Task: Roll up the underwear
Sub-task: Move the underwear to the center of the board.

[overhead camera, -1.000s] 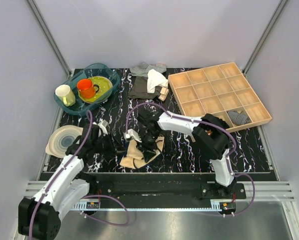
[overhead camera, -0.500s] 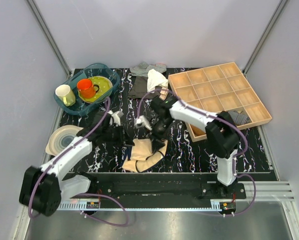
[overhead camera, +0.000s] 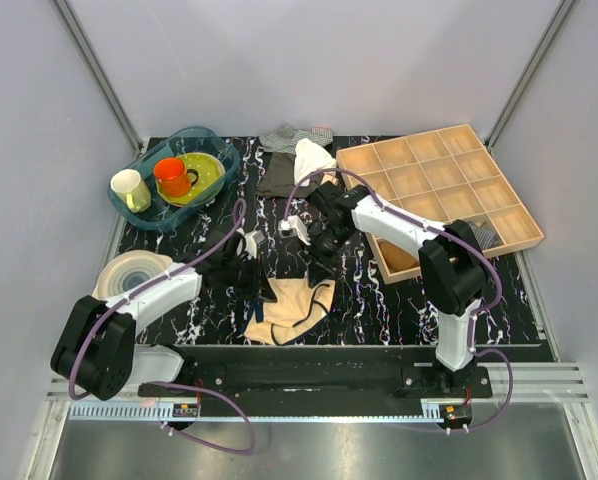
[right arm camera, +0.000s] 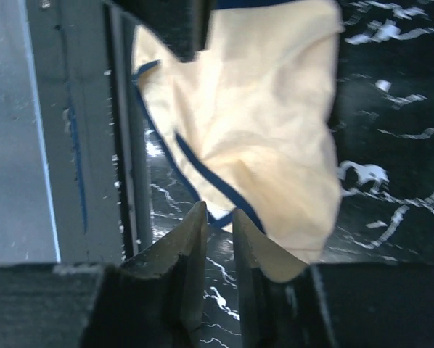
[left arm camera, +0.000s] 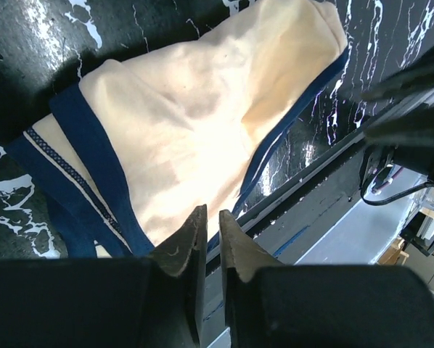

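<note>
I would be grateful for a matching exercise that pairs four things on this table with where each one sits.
Things:
1. underwear
2. orange mug
3. striped cloth
4. pale plate stack

Places:
A. in a compartment of the wooden tray
B. spread on the table near its front edge
C. inside the blue basin
D. at the table's left edge

Pairs: 1-B, 2-C, 3-A, 4-D
</note>
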